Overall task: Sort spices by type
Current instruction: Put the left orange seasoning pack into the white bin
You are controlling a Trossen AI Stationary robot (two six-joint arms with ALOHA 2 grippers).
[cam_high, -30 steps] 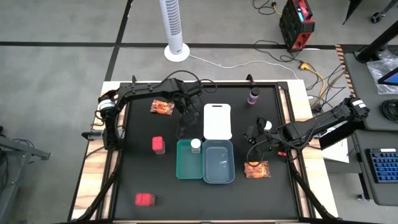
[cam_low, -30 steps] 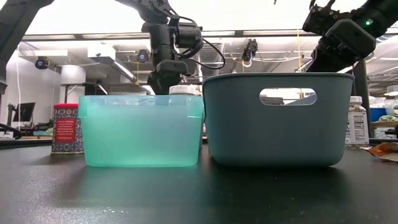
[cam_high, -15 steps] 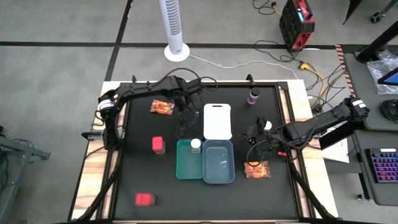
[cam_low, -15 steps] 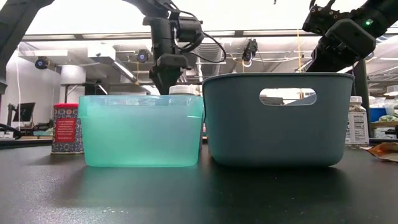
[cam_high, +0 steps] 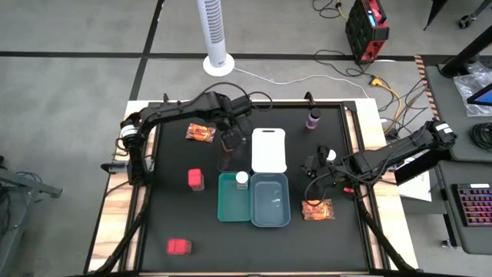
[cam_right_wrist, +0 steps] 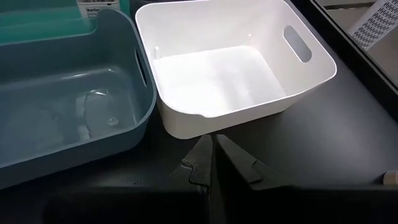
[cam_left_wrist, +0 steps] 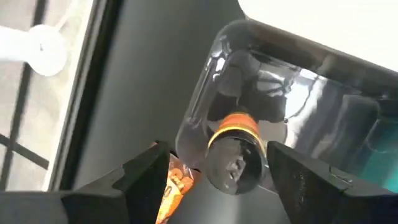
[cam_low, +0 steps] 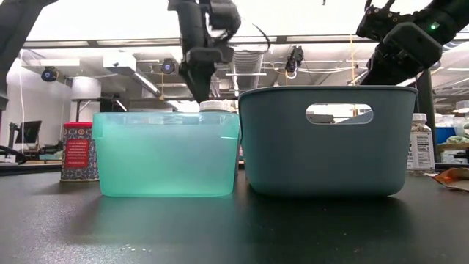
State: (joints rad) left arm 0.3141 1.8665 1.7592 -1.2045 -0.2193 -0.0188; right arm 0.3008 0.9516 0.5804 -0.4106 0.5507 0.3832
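Observation:
My left gripper point(cam_high: 229, 141) hangs open over the clear tray point(cam_high: 227, 160). In the left wrist view a dark bottle point(cam_left_wrist: 233, 155) with a brown cap and an orange band stands in that tray point(cam_left_wrist: 205, 93), between my spread fingers and apart from them. A white-capped jar point(cam_high: 242, 179) stands in the teal tray point(cam_high: 231, 204). My right gripper point(cam_right_wrist: 211, 163) is shut and holds nothing, hovering near the white tray point(cam_right_wrist: 217, 81). On the table rest two orange packets point(cam_high: 200, 132) point(cam_high: 317, 209), two red boxes point(cam_high: 195, 178) point(cam_high: 178, 246), a purple bottle point(cam_high: 313, 119) and a second jar point(cam_high: 329, 155).
The teal tray point(cam_low: 168, 154) and the grey-blue tray point(cam_low: 322, 147) stand side by side at mid-table, with the white tray point(cam_high: 269, 150) behind them. The right arm point(cam_high: 384, 158) reaches in from the right edge. Bare black table lies to the near right.
My left gripper has risen straight up from the clear tray, as the low view shows. The right arm and the things on the table have kept still.

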